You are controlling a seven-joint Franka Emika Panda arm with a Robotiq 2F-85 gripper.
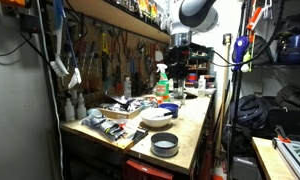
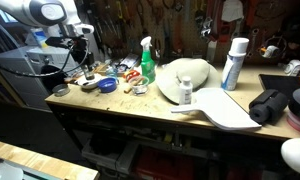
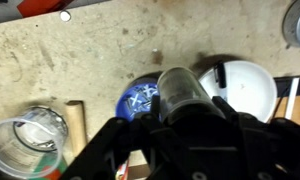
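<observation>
My gripper [image 3: 182, 112] is shut on a translucent grey cylinder, a cup or jar [image 3: 179, 88], held between both fingers above the workbench. Below and beside it lies a blue bowl with small white pieces in it; this bowl also shows in both exterior views [image 1: 168, 110] [image 2: 107, 86]. A white bowl [image 3: 245, 88] lies just right of the blue one. In both exterior views the gripper [image 1: 177, 60] [image 2: 78, 48] hangs well above the bench top. The held cylinder is small but can be made out there.
A clear plastic container [image 3: 28, 148] and a wooden handle [image 3: 76, 125] lie at the wrist view's lower left. On the bench stand a green spray bottle [image 2: 147, 60], a white aerosol can [image 2: 232, 62], a beige hat [image 2: 183, 80], a round tin [image 1: 164, 144] and a black roll [image 2: 273, 105].
</observation>
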